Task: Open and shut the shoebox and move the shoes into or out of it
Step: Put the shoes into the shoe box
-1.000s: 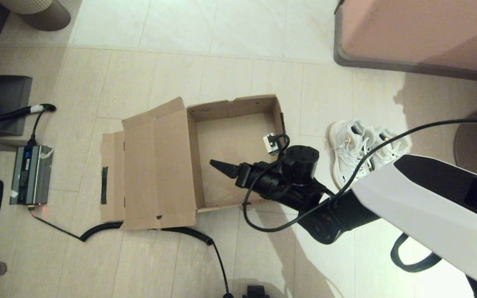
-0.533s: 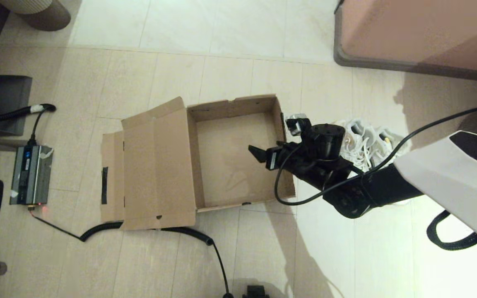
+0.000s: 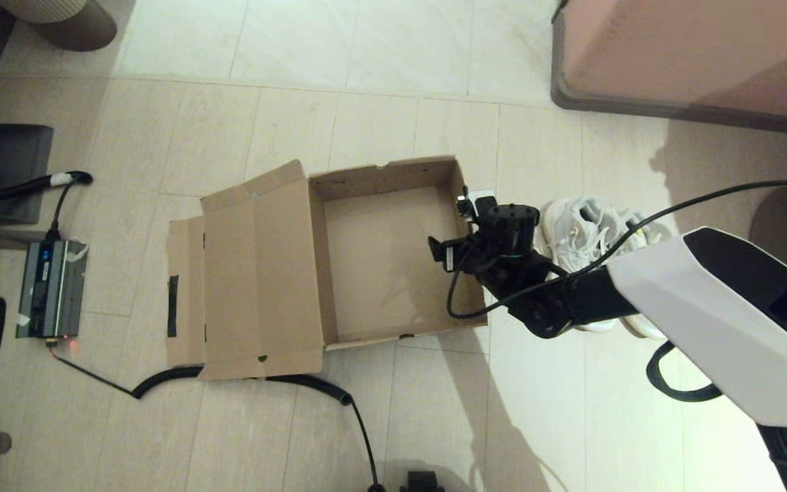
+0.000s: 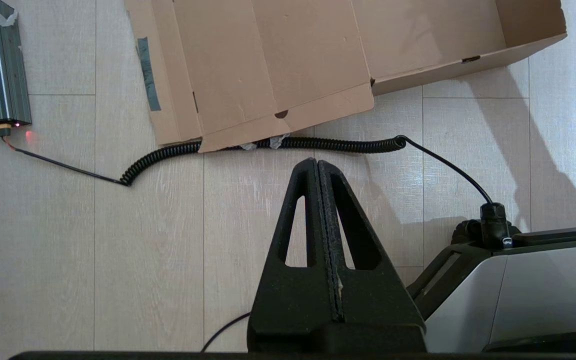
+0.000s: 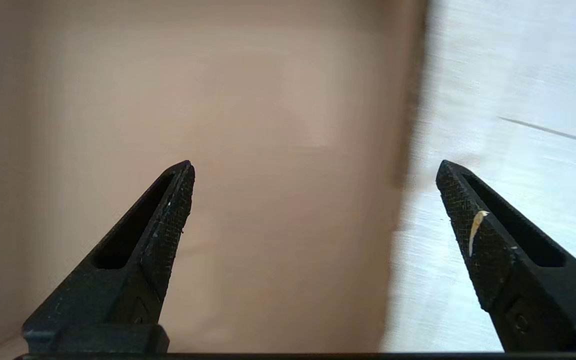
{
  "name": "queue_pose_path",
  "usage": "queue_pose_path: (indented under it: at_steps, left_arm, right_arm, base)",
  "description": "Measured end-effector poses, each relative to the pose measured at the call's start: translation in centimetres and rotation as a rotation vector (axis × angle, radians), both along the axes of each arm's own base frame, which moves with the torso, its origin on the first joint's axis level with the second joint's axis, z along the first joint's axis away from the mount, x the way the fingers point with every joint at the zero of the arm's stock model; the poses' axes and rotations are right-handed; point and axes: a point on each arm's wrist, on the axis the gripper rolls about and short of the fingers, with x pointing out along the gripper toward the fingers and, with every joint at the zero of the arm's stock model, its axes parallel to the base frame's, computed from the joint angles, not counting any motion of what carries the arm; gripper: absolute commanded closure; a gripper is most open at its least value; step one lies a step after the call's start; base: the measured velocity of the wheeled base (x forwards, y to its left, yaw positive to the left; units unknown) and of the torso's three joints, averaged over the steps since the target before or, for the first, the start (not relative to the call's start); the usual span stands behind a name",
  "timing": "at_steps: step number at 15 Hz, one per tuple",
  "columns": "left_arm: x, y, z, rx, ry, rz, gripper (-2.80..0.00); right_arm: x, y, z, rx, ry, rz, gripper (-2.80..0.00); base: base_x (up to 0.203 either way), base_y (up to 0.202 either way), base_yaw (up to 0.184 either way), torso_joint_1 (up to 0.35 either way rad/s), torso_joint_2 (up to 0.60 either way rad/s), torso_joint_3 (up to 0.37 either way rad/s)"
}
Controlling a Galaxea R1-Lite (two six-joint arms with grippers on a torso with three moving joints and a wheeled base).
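I had the right claw (image 3: 440,249) over the right wall of the shoebox (image 3: 393,253), fingers spread wide and holding nothing. In the right wrist view one fingertip (image 5: 180,185) sat over the brown inside of the box (image 5: 218,150), the other fingertip (image 5: 455,187) over the pale floor (image 5: 508,100) outside, so the wall ran between them. The box lay open on the floor, lid flap (image 3: 257,273) folded out flat on the far side from the claw, nothing inside that I could see. The shoes (image 3: 588,229) stood side by side on the floor just behind the claw's wrist, outside the box, partly hidden by the right arm (image 3: 639,294). The left claw (image 4: 318,167) was parked low near the robot base, fingers pressed together, empty. A coiled black cable (image 4: 268,145) ran along the near edge of the lid just ahead of it. A grey power unit (image 3: 48,287) sat on the floor to the left of the lid.
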Motion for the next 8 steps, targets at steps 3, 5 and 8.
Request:
queue_pose_path:
  at_steps: [3, 5, 8]
  left_arm:
    - [0.0, 0.0, 0.0, 0.0, 0.0, 0.0, 0.0]
    - [0.0, 0.0, 0.0, 0.0, 0.0, 0.001, 0.0]
    - [0.0, 0.0, 0.0, 0.0, 0.0, 0.0, 0.0]
  right_arm:
    - [0.9, -0.2, -0.3, -0.012, -0.01, -0.055, -2.8]
    - [1.3, -0.5, -0.5, -0.015, -0.008, -0.066, -2.8]
    - [1.9, -1.0, -1.5, -0.027, 0.014, -0.078, -2.8]
  base:
    - [0.0, 0.0, 0.0, 0.0, 0.0, 0.0]
    - [0.0, 0.0, 0.0, 0.0, 0.0, 0.0]
    - [0.0, 0.0, 0.0, 0.0, 0.0, 0.0]
